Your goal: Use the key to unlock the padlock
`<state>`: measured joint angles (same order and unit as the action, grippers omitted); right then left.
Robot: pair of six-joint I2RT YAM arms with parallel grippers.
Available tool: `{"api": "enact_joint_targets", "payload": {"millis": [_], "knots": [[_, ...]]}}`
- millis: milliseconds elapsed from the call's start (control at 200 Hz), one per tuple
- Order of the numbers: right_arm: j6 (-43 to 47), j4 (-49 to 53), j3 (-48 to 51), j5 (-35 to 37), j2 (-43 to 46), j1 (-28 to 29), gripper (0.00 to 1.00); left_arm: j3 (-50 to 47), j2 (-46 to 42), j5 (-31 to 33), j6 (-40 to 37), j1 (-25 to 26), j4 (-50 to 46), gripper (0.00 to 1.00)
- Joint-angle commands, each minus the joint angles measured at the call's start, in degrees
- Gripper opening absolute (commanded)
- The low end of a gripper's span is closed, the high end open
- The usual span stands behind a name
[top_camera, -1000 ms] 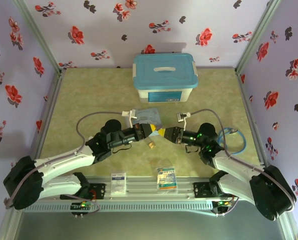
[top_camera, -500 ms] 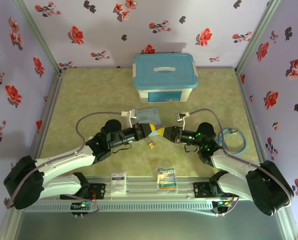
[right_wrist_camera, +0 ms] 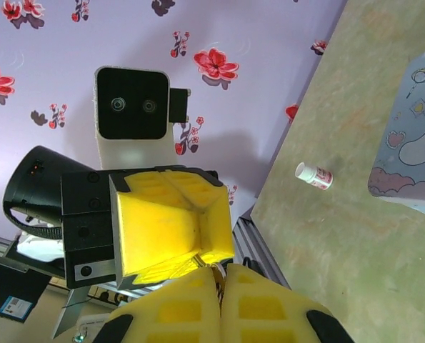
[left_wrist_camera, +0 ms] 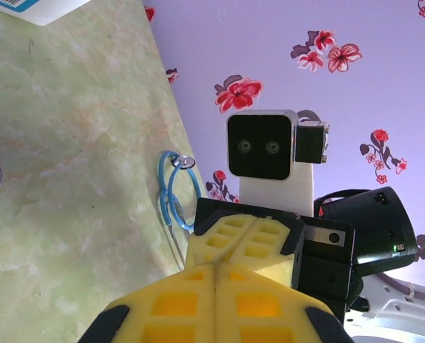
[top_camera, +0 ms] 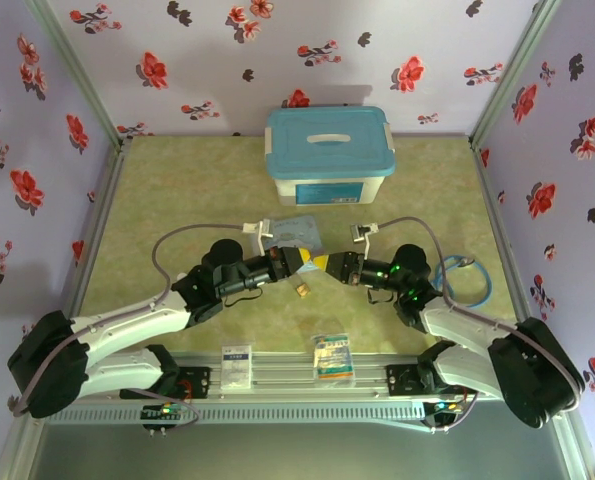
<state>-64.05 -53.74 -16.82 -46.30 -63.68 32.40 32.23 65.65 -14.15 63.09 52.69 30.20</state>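
Note:
Above the middle of the mat my left gripper (top_camera: 305, 255) and right gripper (top_camera: 329, 266) meet tip to tip. In the right wrist view a thin silvery key (right_wrist_camera: 211, 268) runs from the tips of the left gripper (right_wrist_camera: 202, 255) into the shut yellow fingers of my right gripper (right_wrist_camera: 219, 271). The left wrist view has my left gripper (left_wrist_camera: 216, 266) shut, with the right gripper (left_wrist_camera: 221, 257) pressed nose to nose against it and the key hidden. A tiny brass padlock (top_camera: 302, 290) shows just below the grippers, and I cannot tell whether it lies on the mat or hangs.
A blue-lidded box (top_camera: 329, 155) stands at the back, with a cartoon tin (top_camera: 295, 230) in front of it. A small white cylinder (right_wrist_camera: 313, 175) lies on the mat. A blue stethoscope sits right of the right arm. Two flat packets (top_camera: 331, 356) rest on the front rail.
The right gripper has edged left toward the left gripper and closed its fingers. The left arm has stayed put.

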Motion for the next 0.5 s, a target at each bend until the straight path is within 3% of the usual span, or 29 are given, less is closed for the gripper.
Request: {"api": "enact_joint_targets", "payload": {"millis": [0, 90, 130, 185, 280, 365, 495], "knots": [[1.6, 0.6, -1.3, -0.2, 1.7, 0.0, 0.0, -0.5, -0.1, -0.8, -0.2, -0.2, 1.3, 0.0], [3.3, 3.7, -1.4, -0.2, 1.8, 0.0, 0.0, 0.0, -0.2, -1.1, -0.8, -0.2, 0.8, 0.07], [4.3, 5.5, -1.3, 0.5, 2.1, 0.0, 0.0, 0.1, -0.5, -0.6, -1.2, -0.2, 0.9, 0.16], [5.7, 8.3, -1.3, 1.5, 2.6, 0.0, 0.0, 0.3, -1.2, 0.3, -2.0, -0.2, 0.6, 0.47], [8.1, 13.8, -1.2, 4.2, 4.7, 0.1, 0.0, 0.0, -3.2, 4.0, -3.4, -0.1, -0.4, 0.75], [11.5, 21.6, -1.5, 8.4, 7.6, 0.0, 0.0, -1.3, -5.2, 9.4, -3.4, 0.3, -3.2, 0.84], [15.2, 31.2, -1.7, 15.3, 10.8, -0.1, 0.0, 1.5, -5.5, 20.5, -3.1, 3.1, -21.5, 0.85]]}}
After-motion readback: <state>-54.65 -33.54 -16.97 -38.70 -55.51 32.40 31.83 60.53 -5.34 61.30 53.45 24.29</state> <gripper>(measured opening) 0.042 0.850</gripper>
